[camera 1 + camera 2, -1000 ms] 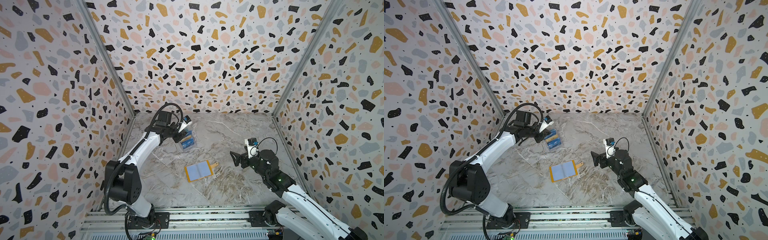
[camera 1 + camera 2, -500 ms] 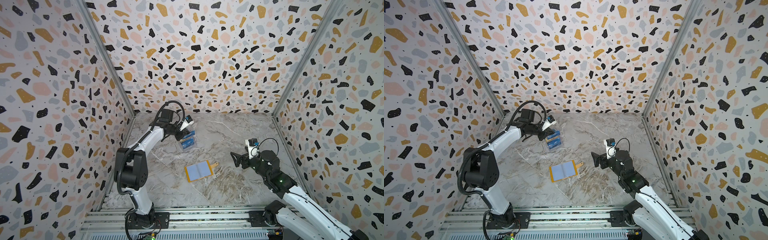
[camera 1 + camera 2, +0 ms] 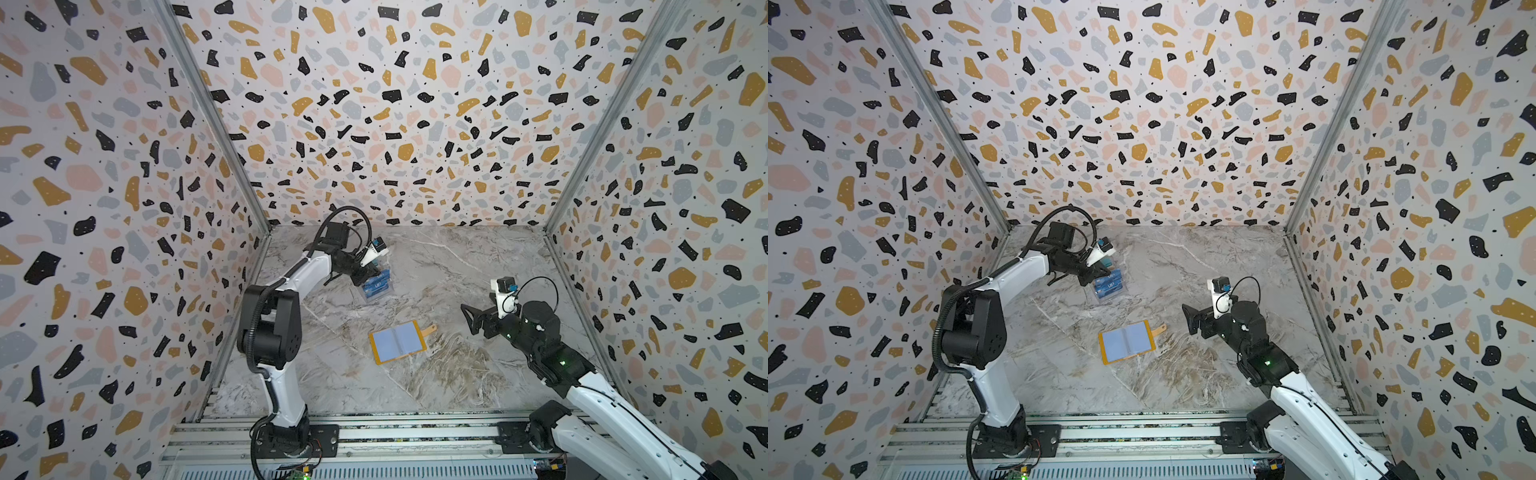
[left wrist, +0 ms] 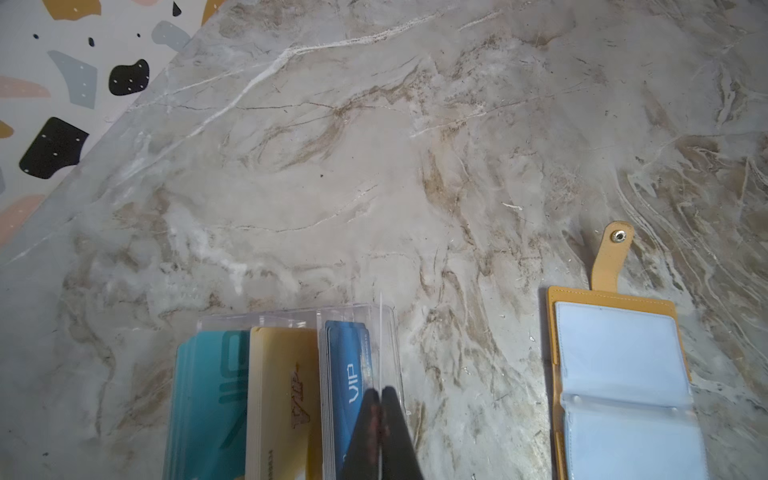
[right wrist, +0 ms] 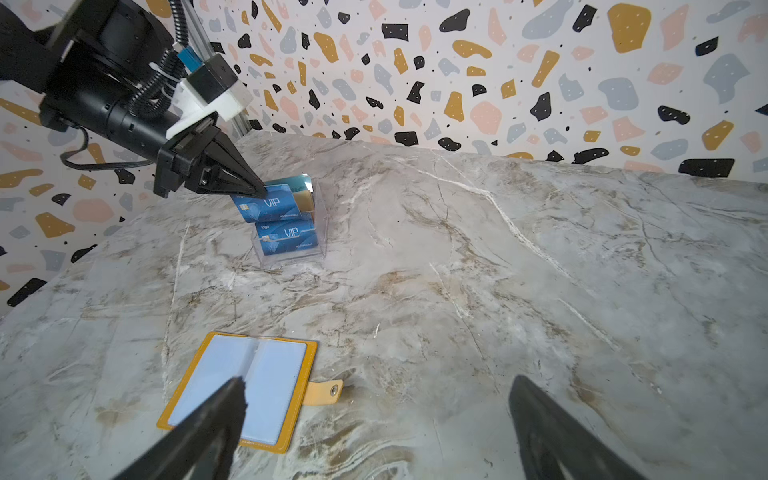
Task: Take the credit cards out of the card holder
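You are getting bright, even top views: soft light is coming from overhead, the arms are casting only faint shadows on the desk, and the wide lens is stretching the walls toward the edges. The left wrist view is running dimmer and greyer, with the left gripper blurring near the lens and its credit card glinting as a thin white line. The right gripper is smearing soft.
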`<action>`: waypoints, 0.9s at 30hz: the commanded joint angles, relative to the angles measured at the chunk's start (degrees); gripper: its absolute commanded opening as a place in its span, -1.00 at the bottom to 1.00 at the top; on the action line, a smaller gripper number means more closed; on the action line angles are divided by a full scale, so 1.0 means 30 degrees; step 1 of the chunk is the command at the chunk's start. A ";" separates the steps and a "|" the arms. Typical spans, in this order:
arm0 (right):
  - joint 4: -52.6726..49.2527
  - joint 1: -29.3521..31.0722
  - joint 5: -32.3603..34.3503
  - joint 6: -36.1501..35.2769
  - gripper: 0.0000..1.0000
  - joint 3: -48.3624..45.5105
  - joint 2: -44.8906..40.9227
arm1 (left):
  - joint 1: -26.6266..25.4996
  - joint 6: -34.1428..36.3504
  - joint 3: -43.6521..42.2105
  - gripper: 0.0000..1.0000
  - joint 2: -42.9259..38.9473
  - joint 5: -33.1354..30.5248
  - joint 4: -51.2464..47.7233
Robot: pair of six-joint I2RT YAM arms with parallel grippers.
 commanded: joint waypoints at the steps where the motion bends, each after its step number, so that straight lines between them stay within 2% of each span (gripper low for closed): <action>1: 0.0057 -0.0047 -0.0267 -0.0229 0.98 0.0314 -0.0132 | 0.0086 0.0265 -0.0021 -1.00 0.0061 -0.0319 0.0192; 27: 0.0334 -0.0034 -0.0508 -0.0486 0.98 0.0153 -0.0392 | 0.0100 0.0936 -0.0585 -1.00 0.1488 -0.0683 0.0449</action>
